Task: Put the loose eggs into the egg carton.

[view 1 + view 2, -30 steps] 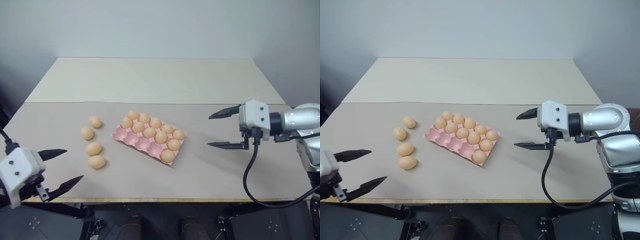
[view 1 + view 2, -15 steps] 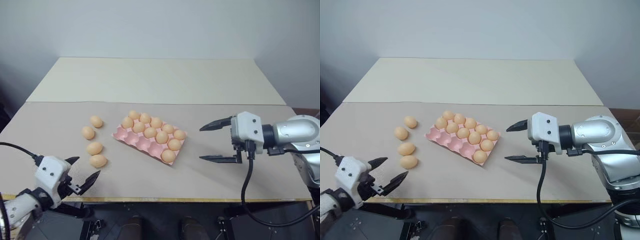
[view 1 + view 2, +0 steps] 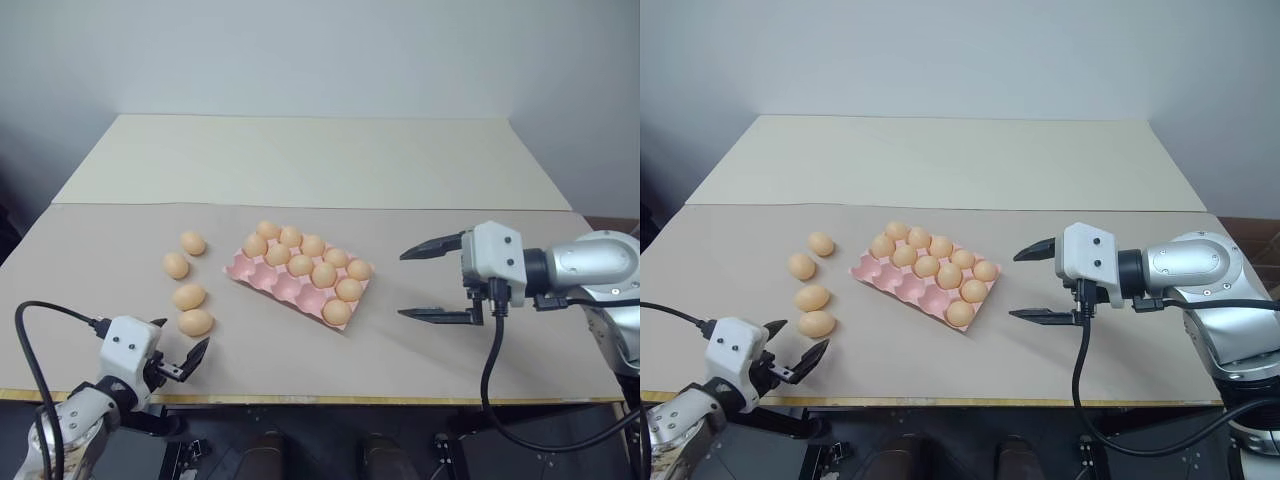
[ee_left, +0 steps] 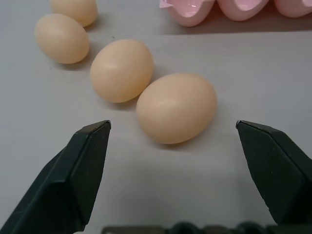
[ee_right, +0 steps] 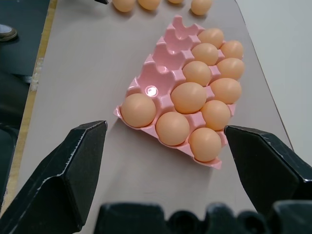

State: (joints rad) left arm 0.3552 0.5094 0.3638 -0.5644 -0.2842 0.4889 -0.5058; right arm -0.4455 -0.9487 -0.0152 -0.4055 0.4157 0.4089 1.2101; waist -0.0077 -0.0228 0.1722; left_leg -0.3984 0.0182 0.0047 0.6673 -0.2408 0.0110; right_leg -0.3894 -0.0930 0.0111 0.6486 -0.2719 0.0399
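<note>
Four tan eggs (image 3: 186, 282) loose on the tabletop (image 3: 300, 160) beside the pink carton (image 3: 300, 283), eleven eggs in it. Both grippers, left (image 3: 178, 345) and right (image 3: 418, 283), have fingers spread apart, empty.

Soft, even overhead light; the surface (image 3: 420, 330) shows faint shadows. A small glare spot sits in the egg carton (image 5: 152, 90) (one empty well). Pictures are sharp.

Four loose eggs (image 3: 187, 282) lie left of the egg carton (image 3: 299, 280), with the open left pincer (image 3: 180, 350) near the closest one.
</note>
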